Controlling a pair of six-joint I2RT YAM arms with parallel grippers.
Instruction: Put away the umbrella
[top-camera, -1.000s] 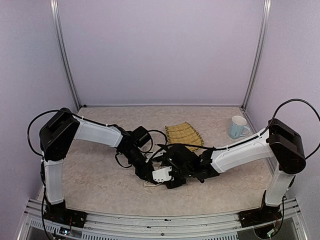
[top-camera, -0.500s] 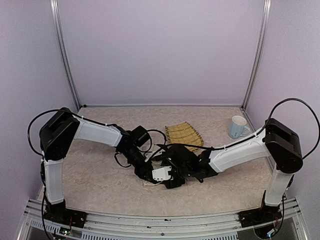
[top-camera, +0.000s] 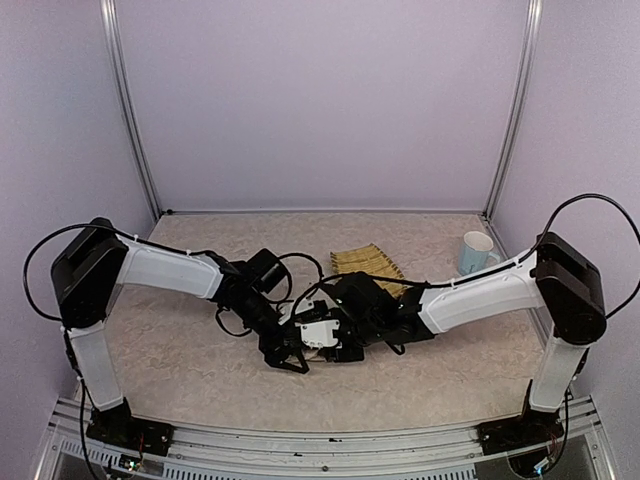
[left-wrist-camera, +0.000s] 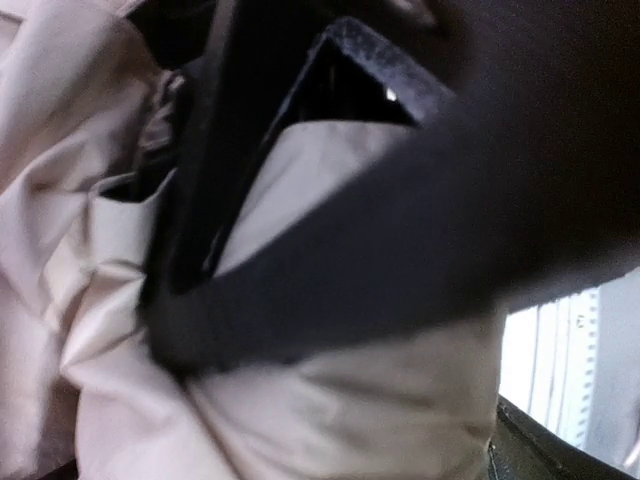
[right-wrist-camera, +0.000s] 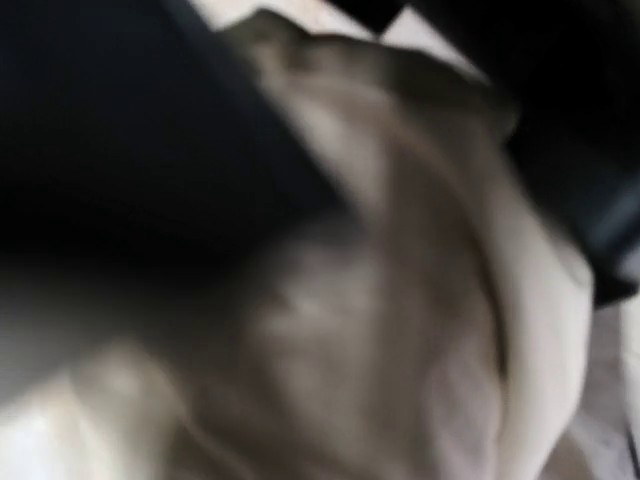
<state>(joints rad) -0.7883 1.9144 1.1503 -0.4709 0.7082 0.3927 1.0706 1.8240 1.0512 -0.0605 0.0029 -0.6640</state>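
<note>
Cream fabric of the umbrella (left-wrist-camera: 330, 400) fills both wrist views. It lies bunched on the table (top-camera: 180, 350), mid-width near the front edge, under both grippers and short of the woven tray (top-camera: 368, 265). Since a second ago the left arm has swung out toward the left edge, and the left gripper (top-camera: 288, 360) jaws now look spread, fabric loose between them. Meanwhile the right gripper (top-camera: 312, 342) has barely moved; too blurred, can't tell its state. Reads as a regrip, not stowed yet.
</note>
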